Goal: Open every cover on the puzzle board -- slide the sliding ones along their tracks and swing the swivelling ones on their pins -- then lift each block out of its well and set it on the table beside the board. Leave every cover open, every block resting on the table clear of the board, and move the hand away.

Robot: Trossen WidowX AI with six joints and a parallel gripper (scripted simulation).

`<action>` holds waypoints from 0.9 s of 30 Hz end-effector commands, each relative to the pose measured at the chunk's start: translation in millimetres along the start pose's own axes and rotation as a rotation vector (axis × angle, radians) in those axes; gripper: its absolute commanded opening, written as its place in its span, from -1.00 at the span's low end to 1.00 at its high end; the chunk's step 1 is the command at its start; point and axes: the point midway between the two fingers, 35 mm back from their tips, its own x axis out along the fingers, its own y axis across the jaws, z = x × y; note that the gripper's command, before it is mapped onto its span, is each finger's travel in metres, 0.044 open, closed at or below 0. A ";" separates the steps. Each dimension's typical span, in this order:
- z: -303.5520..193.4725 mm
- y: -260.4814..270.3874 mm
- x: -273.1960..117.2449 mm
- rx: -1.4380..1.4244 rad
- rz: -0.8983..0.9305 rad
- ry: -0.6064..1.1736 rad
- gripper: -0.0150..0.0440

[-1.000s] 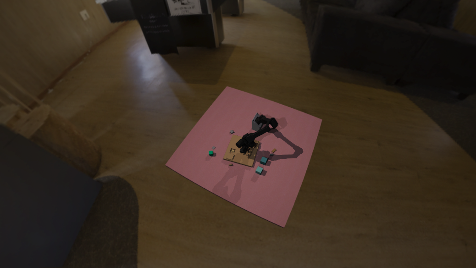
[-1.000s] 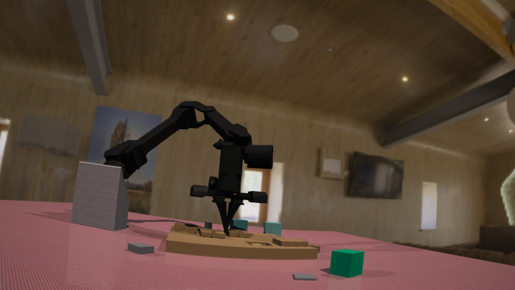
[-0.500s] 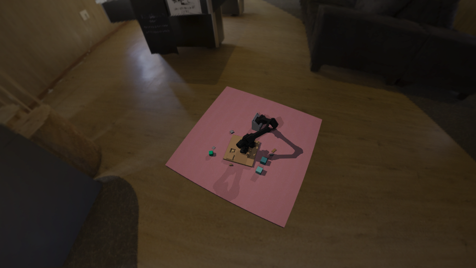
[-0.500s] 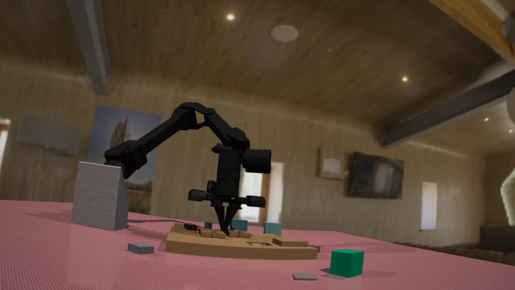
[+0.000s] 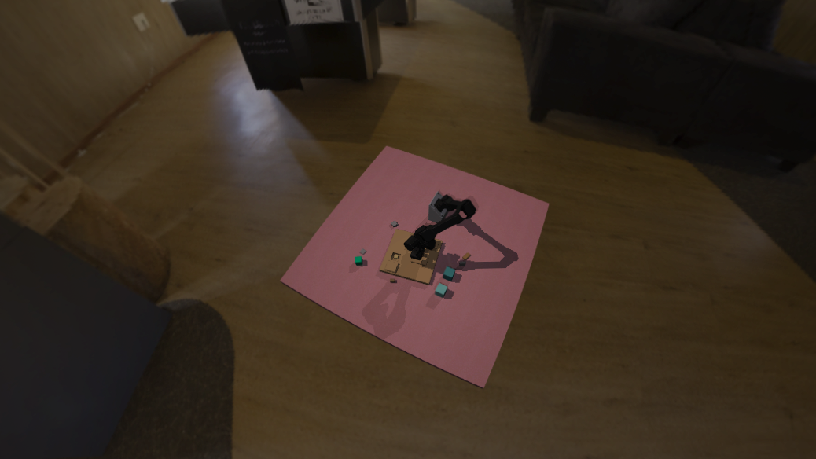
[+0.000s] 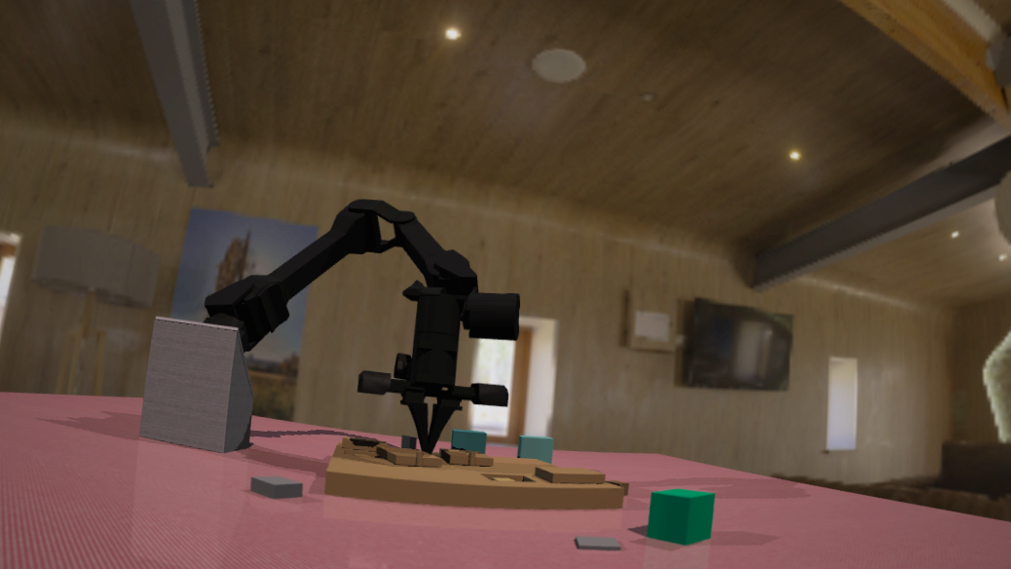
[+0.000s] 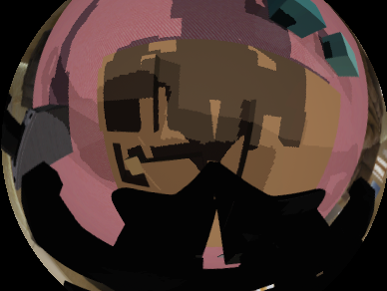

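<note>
The tan puzzle board (image 5: 420,277) (image 6: 467,495) (image 7: 325,112) lies under my arm. My gripper (image 6: 428,451) (image 7: 212,165) is shut and empty, its tips down at the raised wooden covers mid-board; contact is unclear. One cover (image 6: 406,455) is left of the tips and another (image 6: 467,457) right of them in the exterior view. A flat cover (image 5: 391,266) (image 6: 569,474) lies beside an open square well (image 6: 505,478). A green block (image 5: 358,260) (image 6: 681,516), a dark teal block (image 5: 449,273) (image 6: 468,440) (image 7: 299,17) and a lighter teal block (image 5: 441,289) (image 6: 536,448) (image 7: 344,56) rest off the board. My hand hides part of the board.
A grey piece (image 5: 394,224) (image 6: 276,486) and a thin grey plate (image 5: 362,251) (image 6: 597,543) lie on the pink table top (image 5: 365,200). An orange-tan piece (image 5: 466,256) lies beyond the teal blocks. The grey arm base (image 6: 189,385) stands behind the board.
</note>
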 end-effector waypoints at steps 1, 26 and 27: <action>0.5 5.4 1.4 0.007 0.005 -0.004 -0.49; -0.7 33.9 1.5 0.008 0.006 -0.003 -0.49; -1.0 35.2 1.5 0.008 0.006 -0.003 -0.49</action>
